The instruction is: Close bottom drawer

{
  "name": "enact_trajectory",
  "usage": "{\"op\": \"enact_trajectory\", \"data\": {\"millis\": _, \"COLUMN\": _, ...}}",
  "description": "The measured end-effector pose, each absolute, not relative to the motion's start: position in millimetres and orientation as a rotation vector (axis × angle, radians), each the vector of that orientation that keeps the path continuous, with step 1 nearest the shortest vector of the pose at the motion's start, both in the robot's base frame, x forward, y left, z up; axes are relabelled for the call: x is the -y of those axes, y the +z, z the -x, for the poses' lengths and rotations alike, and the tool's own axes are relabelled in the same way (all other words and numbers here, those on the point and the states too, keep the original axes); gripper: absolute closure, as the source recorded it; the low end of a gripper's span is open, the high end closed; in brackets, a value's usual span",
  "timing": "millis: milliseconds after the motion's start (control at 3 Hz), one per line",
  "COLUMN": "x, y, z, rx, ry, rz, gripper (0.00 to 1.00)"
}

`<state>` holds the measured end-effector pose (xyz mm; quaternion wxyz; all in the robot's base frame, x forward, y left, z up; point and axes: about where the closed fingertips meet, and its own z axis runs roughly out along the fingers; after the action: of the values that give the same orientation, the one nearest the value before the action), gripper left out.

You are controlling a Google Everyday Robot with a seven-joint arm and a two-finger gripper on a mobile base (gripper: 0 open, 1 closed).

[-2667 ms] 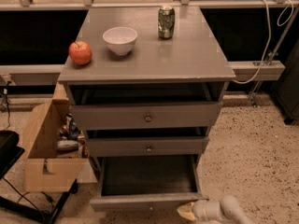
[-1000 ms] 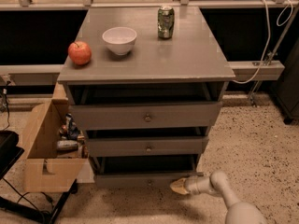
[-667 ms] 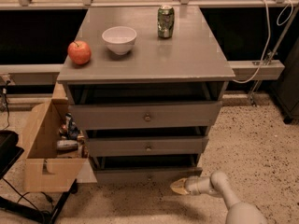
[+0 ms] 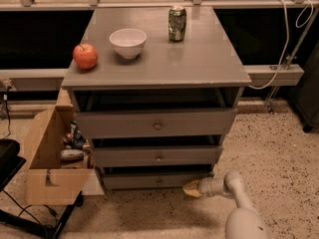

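Bottom drawer (image 4: 134,180) nearly flush, gripper (image 4: 191,188) just beside its right end.

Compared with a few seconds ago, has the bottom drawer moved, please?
Yes. The bottom drawer has slid inward, its front now close under the middle drawer; the claw is at its right end.

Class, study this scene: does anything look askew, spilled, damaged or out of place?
Nothing looks spilled or broken. The top drawer and middle drawer show dark gaps above their fronts, so they look slightly ajar; the bottom drawer sits nearly flush. The gripper is low, by that drawer's right end.
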<state>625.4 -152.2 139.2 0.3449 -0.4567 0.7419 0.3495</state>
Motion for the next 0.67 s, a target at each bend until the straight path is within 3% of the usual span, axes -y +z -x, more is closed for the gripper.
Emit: {"op": "enact_trajectory", "data": {"millis": 667, "x": 146.0, "y": 132.0, "z": -602.0, "rx": -1.957, "ry": 0.918, "rz": 1.248, "gripper": 1.0}}
